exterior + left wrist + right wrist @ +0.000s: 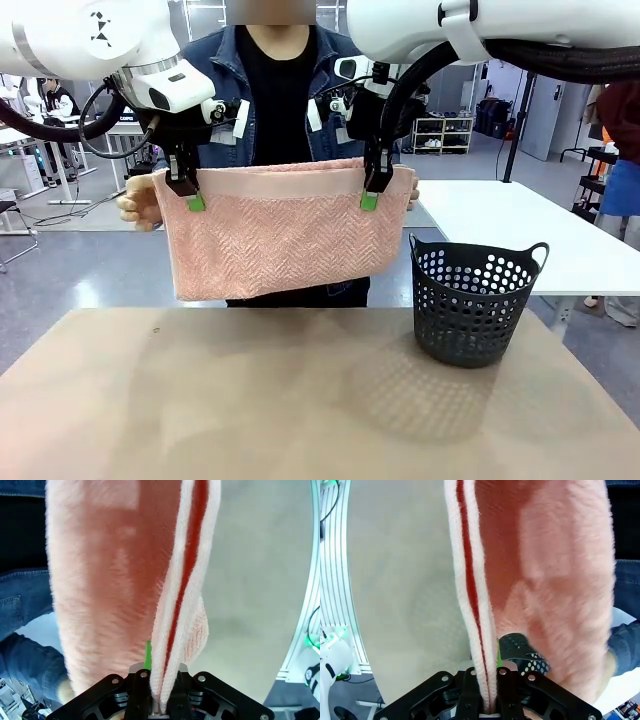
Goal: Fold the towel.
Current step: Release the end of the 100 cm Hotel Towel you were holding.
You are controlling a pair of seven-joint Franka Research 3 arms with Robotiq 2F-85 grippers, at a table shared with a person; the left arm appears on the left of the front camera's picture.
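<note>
Table (250,400) w/ basket (470,300) at right; L gripper (194,200), R gripper (369,199) both clamped on towel (280,240) top edge

The robot's smooth white left arm (70,40) is fat and round, with a small black mark (100,26) on it. Its white right arm (410,28) looks the same. Thick black cables (55,128) curl beside them. The black left gripper (193,200) and black right gripper (370,198) have bright green pads (196,203) at the tips and little silver screws (115,681) on their bodies. The person wears a blue jean jacket (222,85) over a black shirt (280,100).
</note>
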